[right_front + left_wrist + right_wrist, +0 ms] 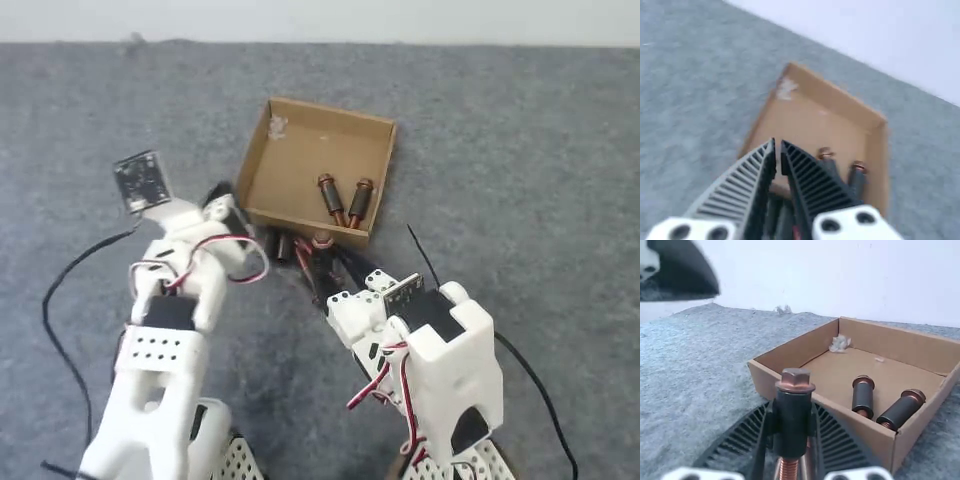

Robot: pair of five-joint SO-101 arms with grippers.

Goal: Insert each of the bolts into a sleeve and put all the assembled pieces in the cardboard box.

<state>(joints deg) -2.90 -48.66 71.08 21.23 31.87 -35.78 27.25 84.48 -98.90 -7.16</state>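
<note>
Right gripper [792, 412]: lower centre of the high view, just short of the box's near wall. Jaws clenched on a dark sleeve [792, 426] held upright. A copper bolt [795, 380] runs through the sleeve, head on top, threaded end showing below.

Left gripper [778, 145]: centre-left of the high view, by the box's lower-left corner. Jaws drawn together to a thin slit, nothing between the tips.

Cardboard box [300, 221]: open-topped, upper centre of the high view, on grey carpet [520, 180].

Box contents: first piece [329, 197] and second piece [359, 201], each a bolt in a sleeve, lying side by side in the lower right part of the box.

White scrap [277, 125]: upper-left corner of the box.
</note>
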